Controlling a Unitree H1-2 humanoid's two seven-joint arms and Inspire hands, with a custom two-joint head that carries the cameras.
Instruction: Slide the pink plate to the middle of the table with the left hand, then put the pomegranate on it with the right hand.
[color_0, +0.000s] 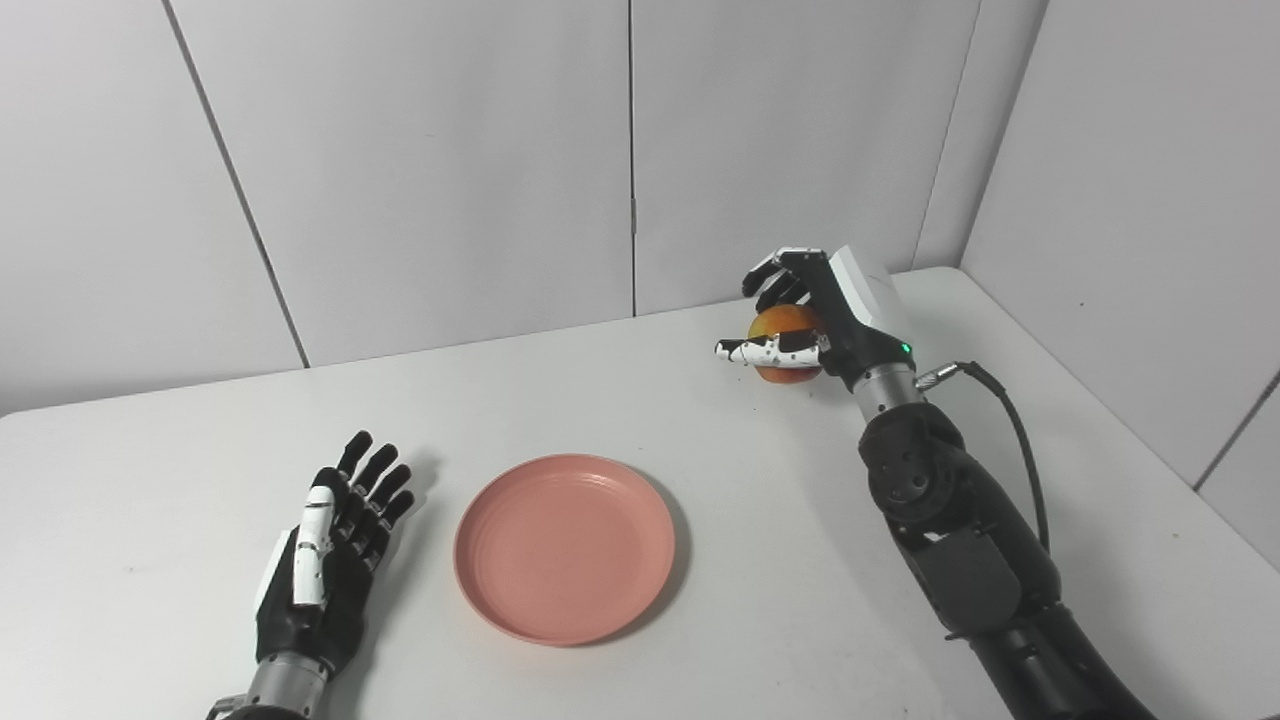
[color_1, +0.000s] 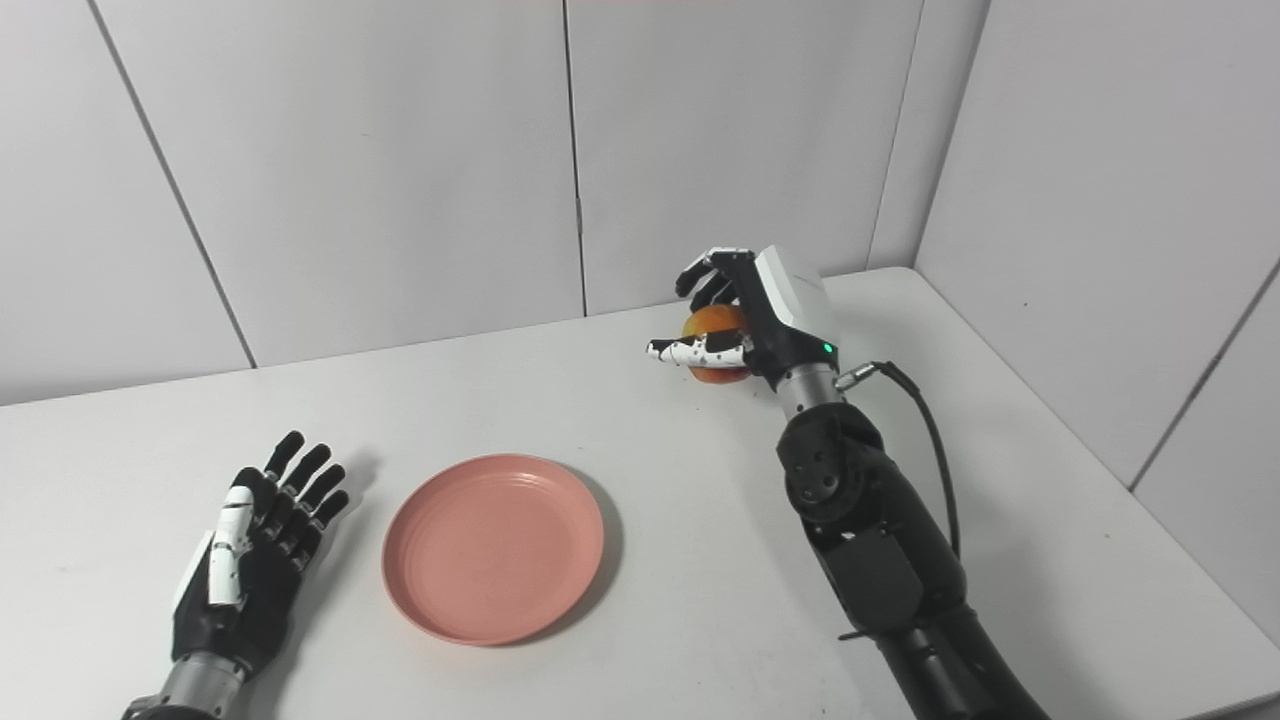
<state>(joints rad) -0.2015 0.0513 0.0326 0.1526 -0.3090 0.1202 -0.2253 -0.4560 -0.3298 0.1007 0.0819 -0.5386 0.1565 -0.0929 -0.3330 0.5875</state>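
The pink plate (color_0: 565, 547) lies flat on the white table (color_0: 700, 440), near its middle and toward the front. My left hand (color_0: 335, 545) rests to the left of the plate with its fingers spread, holding nothing and a small gap away from the rim. Far back on the right, my right hand (color_0: 810, 315) wraps the orange-red pomegranate (color_0: 783, 325): fingers curl over its top and the thumb crosses its front. The fruit's underside sits at or just above the tabletop; I cannot tell which. Part of the fruit is hidden behind the palm.
Grey wall panels close off the back and right side of the table. A black cable (color_0: 1015, 430) loops off the right forearm. The table's right edge (color_0: 1100, 400) runs diagonally close beside the right arm.
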